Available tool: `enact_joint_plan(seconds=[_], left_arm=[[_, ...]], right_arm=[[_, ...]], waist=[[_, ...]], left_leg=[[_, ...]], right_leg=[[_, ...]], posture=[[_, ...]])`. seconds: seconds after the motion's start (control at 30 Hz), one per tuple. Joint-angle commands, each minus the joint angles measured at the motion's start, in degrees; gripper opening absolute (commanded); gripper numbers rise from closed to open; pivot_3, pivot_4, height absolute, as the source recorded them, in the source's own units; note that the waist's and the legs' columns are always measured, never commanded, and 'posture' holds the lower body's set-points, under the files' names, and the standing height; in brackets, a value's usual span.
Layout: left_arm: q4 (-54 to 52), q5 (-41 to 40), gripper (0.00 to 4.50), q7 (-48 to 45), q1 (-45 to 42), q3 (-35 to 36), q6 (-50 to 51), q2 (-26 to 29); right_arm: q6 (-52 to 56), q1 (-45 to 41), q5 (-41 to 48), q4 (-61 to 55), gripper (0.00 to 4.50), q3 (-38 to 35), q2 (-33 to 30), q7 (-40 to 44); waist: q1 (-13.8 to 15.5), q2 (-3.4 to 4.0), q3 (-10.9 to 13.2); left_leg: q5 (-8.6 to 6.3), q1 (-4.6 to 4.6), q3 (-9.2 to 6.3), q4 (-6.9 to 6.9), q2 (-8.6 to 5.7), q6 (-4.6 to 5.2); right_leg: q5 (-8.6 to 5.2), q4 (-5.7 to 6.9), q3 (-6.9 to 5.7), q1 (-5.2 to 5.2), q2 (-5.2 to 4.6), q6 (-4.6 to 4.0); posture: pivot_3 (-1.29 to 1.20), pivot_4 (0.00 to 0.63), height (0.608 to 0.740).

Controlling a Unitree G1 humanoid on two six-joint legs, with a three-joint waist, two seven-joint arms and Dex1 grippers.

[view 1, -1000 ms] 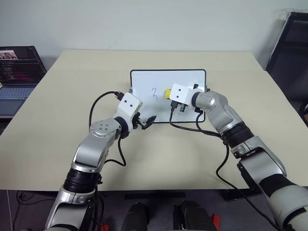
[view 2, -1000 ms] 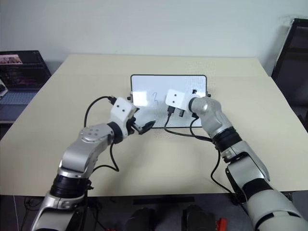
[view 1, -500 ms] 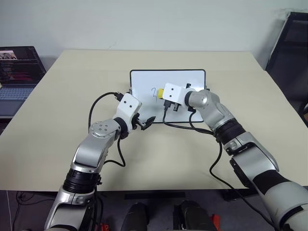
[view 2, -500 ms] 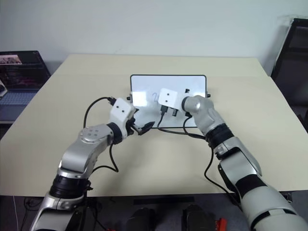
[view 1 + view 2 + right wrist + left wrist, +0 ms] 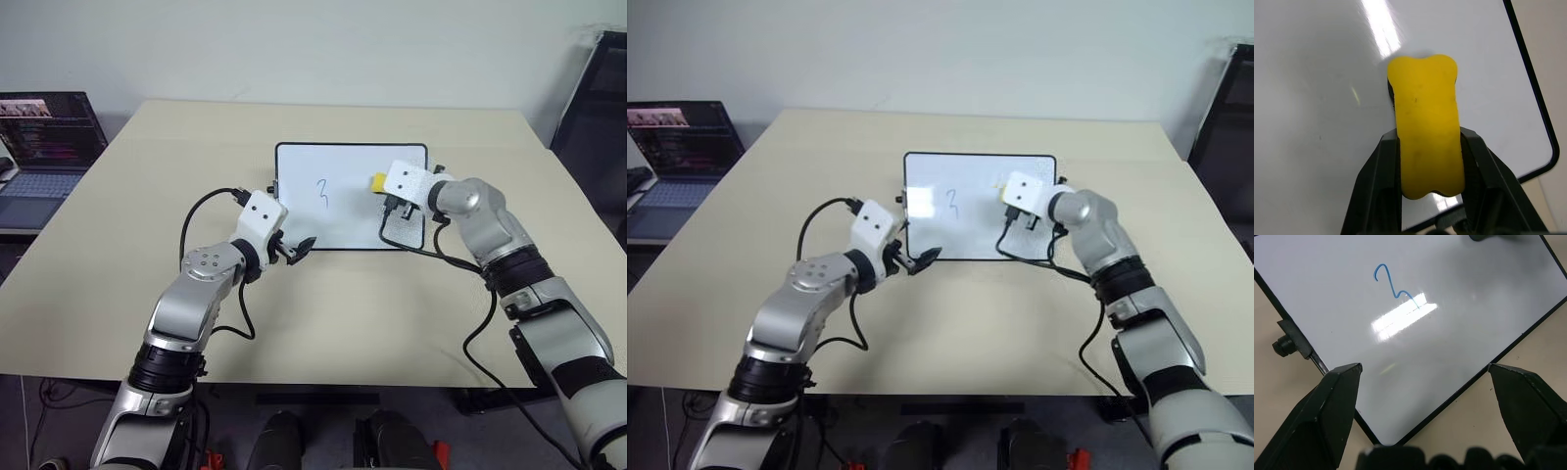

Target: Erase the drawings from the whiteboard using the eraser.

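Note:
The whiteboard (image 5: pixel 353 225) stands tilted on the table with its black frame all round. A blue drawing (image 5: pixel 321 193) like a "3" sits left of its middle and appears again in the left wrist view as drawing (image 5: pixel 1393 284). My right gripper (image 5: pixel 379 187) is shut on the yellow eraser (image 5: pixel 1425 132), holding it down on the board's right part, to the right of the mark. My left gripper (image 5: pixel 297 248) stands open over the board's near left corner, its fingers (image 5: pixel 1337 396) wide apart with nothing between them.
The beige table (image 5: pixel 323 323) reaches well past the board on every side. An open laptop (image 5: pixel 44 147) stands off its left edge. A dark panel (image 5: pixel 598 108) is at the far right. A small black knob (image 5: pixel 1283 345) sticks out from the board's side.
My right gripper has carried the eraser to the right, away from the "3" mark onto the board's right part. The left arm has kept still. The camera view has shifted a little.

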Motion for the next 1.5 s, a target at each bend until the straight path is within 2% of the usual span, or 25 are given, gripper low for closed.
enact_joint_plan(seconds=[0.03, 0.2, 0.37, 0.53, 0.8, 0.93, 1.2, 1.4, 1.5], left_arm=[[-0.9, 0.1, 4.50, -0.1, 0.1, 1.1, -1.4, 0.3], [-2.2, -0.2, 4.50, 0.8, 1.0, 2.5, -0.3, 0.3], [-3.4, -0.5, 4.50, 2.1, 2.9, 5.1, 0.7, 0.7], [-4.3, -1.6, 4.50, 2.7, 5.6, 8.0, 0.6, 0.1], [-4.0, -3.8, 4.50, 3.3, 9.4, 11.3, -4.8, -2.3], [-5.0, -4.3, 4.50, 3.5, 9.3, 11.4, -6.0, -3.4], [-6.4, -5.9, 4.50, 5.1, 5.9, 11.6, -5.4, -5.2], [-7.4, -6.1, 4.50, 5.8, 5.4, 11.1, -3.7, -4.7], [-8.0, -7.6, 4.50, 6.2, 4.8, 11.6, -0.1, -5.1]], right_arm=[[1.6, 1.2, 0.2, -1.0, 1.16, -0.8, -0.4, 0.1], [3.6, 3.4, 3.5, -8.3, 1.15, -3.4, 2.6, -0.8], [8.9, 10.6, 12.5, -23.1, 1.15, -11.7, 7.1, -2.8], [13.8, 22.6, 19.0, -37.9, 1.15, -16.7, 10.4, -5.2], [19.1, 38.8, 29.7, -54.0, 1.15, -18.5, 14.3, -4.9], [18.1, 42.2, 31.2, -55.6, 1.15, -17.5, 14.0, -5.1], [15.6, 45.6, 30.1, -51.7, 1.15, -15.8, 11.5, -6.1], [16.3, 42.9, 31.4, -51.0, 1.15, -16.0, 11.5, -7.4], [17.4, 38.4, 31.5, -50.3, 1.15, -14.8, 11.5, -7.0]], waist=[[0.0, 0.00, 0.0], [-0.5, 0.00, 0.0], [-0.7, 0.02, 0.0], [-0.2, 0.02, 0.0], [0.2, 0.02, 0.0], [0.2, 0.03, 0.0], [0.2, 0.02, 0.0], [0.1, 0.02, 0.0], [0.1, 0.02, 0.0]], left_leg=[[0.00, 0.03, 0.00, 0.00, 0.00, 0.00], [-0.01, -0.01, 0.00, -0.04, 0.02, 0.00], [-0.01, -0.12, -0.04, -0.24, 0.04, -0.01], [-0.03, -0.52, -0.23, -0.30, 0.04, -0.03], [-0.04, -0.62, -0.31, -0.44, 0.04, -0.02], [-0.03, -0.60, -0.23, -0.46, 0.01, -0.02], [-0.03, -0.53, -0.18, -0.46, -0.01, -0.02], [-0.03, -0.50, -0.19, -0.48, 0.05, -0.02], [-0.03, -0.50, -0.14, -0.48, 0.03, -0.02]], right_leg=[[0.00, -0.01, 0.00, 0.03, 0.01, 0.00], [0.00, -0.07, 0.02, 0.00, 0.01, 0.00], [0.00, -0.22, 0.05, -0.13, 0.01, 0.00], [0.00, -0.57, 0.00, -0.31, -0.04, -0.01], [0.01, -0.82, -0.08, -0.33, -0.06, 0.00], [0.02, -0.83, -0.04, -0.33, -0.07, 0.01], [0.01, -0.83, -0.06, -0.27, -0.04, 0.02], [0.02, -0.81, -0.04, -0.28, 0.02, 0.02], [0.02, -0.82, -0.06, -0.28, 0.02, 0.03]], posture=[[0.00, 0.150, 0.740], [0.00, 0.150, 0.740], [0.00, 0.150, 0.740], [0.00, 0.150, 0.740], [0.00, 0.150, 0.740], [0.00, 0.150, 0.740], [0.00, 0.150, 0.740], [0.00, 0.150, 0.740], [0.00, 0.150, 0.740]])
